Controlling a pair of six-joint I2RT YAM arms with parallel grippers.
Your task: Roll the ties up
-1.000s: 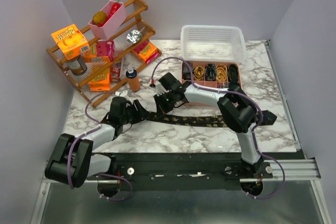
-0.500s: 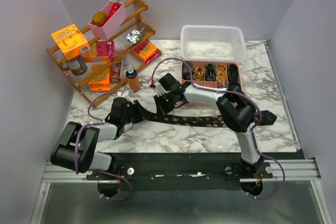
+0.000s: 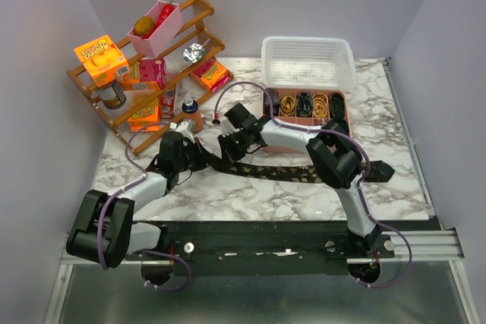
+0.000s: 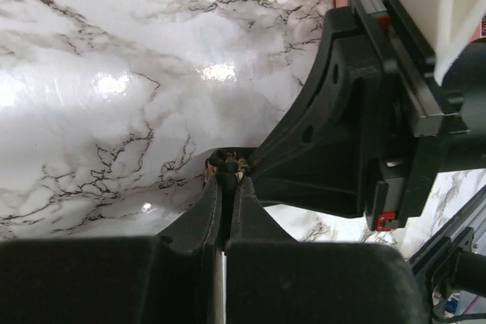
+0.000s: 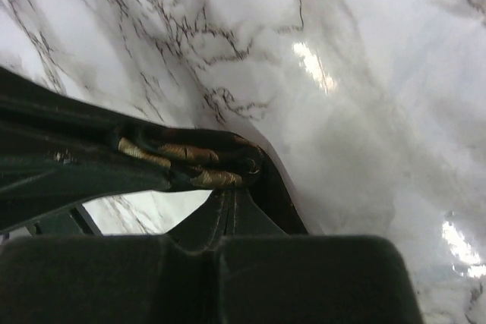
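**Both jaws clamp one tie**

A black, gold-patterned tie [image 3: 282, 174] lies along the marble counter [image 3: 228, 196], one end gathered where the left jaws and right jaws meet, each pair pressed together on the fabric.

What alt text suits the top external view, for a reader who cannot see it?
The left gripper and right gripper are both shut on one end of a long dark tie lying across a marble table. A white basket stands behind.
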